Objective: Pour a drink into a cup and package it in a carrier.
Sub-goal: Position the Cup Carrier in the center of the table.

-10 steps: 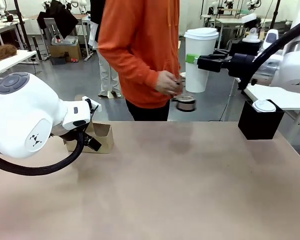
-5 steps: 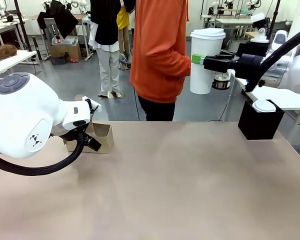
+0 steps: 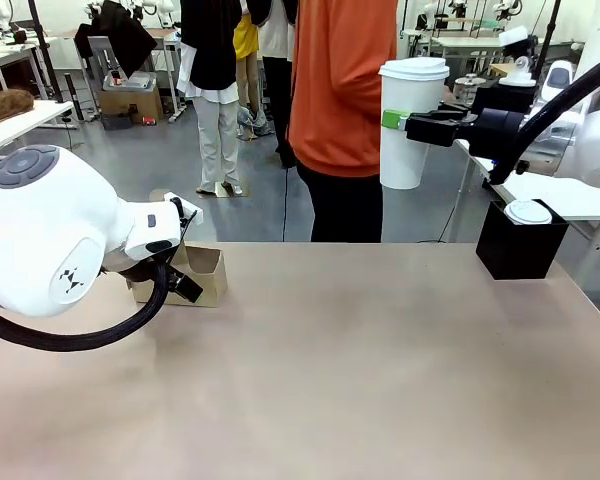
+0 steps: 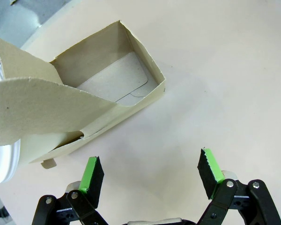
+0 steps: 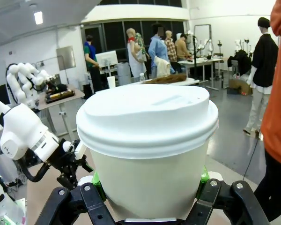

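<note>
In the front view, one tall white cup with a lid is hanging high at the far right, well apart from the carrier. The right pincer is grasping it from the side. One person in an orange top is standing just beside it. The one brown carrier is sitting on the desk at the far left, partly behind the left arm. One black box is standing at the desk's right edge, bearing one white round lid.

In the left wrist view, the left pincer is hovering released just beside the carrier. Its two green pads are standing wide apart with nothing between them. One slot is showing empty beside the upright handle panel. A white round rim is peeking in at the picture's left edge; what it belongs to I cannot tell.

In the right wrist view, the right pincer is clenching the cup around the middle of its body, one green pad pressing on each side. One white lid is capping the cup.
</note>
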You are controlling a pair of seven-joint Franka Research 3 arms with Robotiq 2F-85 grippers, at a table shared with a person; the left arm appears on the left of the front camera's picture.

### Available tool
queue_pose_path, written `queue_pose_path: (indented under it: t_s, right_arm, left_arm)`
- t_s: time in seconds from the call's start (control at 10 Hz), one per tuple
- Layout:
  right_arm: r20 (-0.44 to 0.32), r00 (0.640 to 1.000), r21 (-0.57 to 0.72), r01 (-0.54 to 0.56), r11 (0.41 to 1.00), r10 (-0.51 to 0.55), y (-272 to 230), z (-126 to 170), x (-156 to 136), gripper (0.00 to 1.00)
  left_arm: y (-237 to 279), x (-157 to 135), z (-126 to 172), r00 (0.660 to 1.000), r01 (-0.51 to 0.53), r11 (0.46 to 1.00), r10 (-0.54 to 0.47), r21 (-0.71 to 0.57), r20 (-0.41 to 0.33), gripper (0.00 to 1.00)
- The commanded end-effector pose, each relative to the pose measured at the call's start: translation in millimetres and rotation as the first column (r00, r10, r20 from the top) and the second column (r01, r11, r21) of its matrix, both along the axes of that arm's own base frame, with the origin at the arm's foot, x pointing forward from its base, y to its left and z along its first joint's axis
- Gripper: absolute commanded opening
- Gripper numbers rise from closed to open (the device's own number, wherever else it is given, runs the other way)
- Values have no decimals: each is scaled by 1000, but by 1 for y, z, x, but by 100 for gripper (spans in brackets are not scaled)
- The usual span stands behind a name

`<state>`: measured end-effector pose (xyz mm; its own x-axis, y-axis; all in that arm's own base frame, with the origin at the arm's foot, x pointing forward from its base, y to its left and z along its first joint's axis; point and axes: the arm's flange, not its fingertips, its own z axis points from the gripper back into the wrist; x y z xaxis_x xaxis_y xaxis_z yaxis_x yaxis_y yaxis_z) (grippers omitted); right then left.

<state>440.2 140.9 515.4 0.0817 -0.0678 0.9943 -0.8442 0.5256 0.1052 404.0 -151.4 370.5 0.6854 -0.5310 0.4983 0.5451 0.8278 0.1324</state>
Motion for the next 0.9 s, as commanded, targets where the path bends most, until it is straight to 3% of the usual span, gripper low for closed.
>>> queue_pose_path:
  t_s: [0.0,0.5,0.8]
  right_arm:
    - [12,1000,0,3,1000,-3,1,5,0,80]
    - [12,1000,0,3,1000,-3,1,5,0,80]
    - [12,1000,0,3,1000,-3,1,5,0,80]
  left_arm:
    - [0,0,0,1000,0,1000,0,-1,0,100]
    - [0,0,0,1000,0,1000,0,0,0,100]
    - [4,-6,58,996,-86,995,85,-49,-16,100]
